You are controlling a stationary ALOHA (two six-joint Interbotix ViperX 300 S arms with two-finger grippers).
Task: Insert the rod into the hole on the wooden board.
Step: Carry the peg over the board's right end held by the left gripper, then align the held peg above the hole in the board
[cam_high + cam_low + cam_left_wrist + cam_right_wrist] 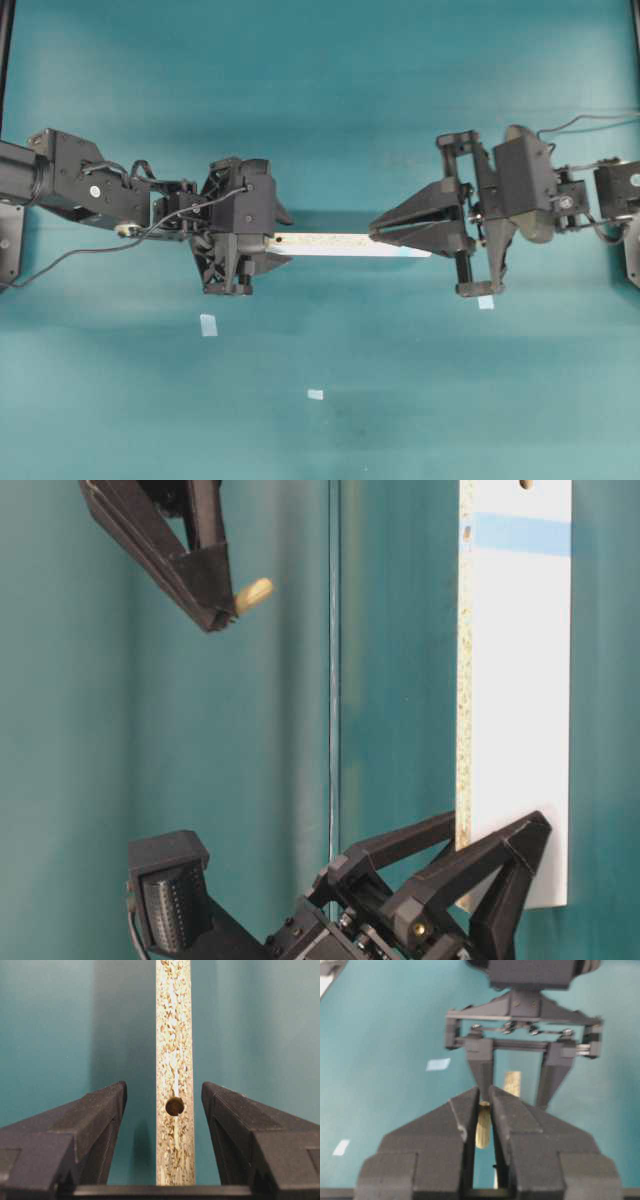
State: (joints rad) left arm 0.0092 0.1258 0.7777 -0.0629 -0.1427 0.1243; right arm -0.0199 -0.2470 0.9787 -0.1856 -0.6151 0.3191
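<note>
The teal table [330, 90] fills every view. In the overhead view the left arm [80, 185] reaches in from 9 o'clock and the right arm [560, 190] from 3 o'clock, their grippers facing each other across the middle.

The wooden board [345, 244] lies level between them in the overhead view, resting on the table. In the table-level view it runs from 6 to 12 o'clock, with a light-blue patch [522, 533] across its far end and the hole [526, 484] just past that patch at the top edge.

The left gripper [265, 245] grasps the board's near end: the table-level view shows its fingers [515, 865] set widely apart and pressed against the board's two broad faces. The left wrist view looks along the speckled chipboard edge, with a dark round hole [174, 1106] in it between the two fingers.

The right gripper [375, 230] has its jaws nearly together, clamped on the rod [252, 594]. The rod's tip sticks out of the fingertips toward 2 o'clock in the table-level view, well apart from the board and its hole. In the overhead view the gripper tips sit above the board's right half.

Small pale-blue squares [208, 324] lie on the table at 6 to 7 o'clock from the board.
</note>
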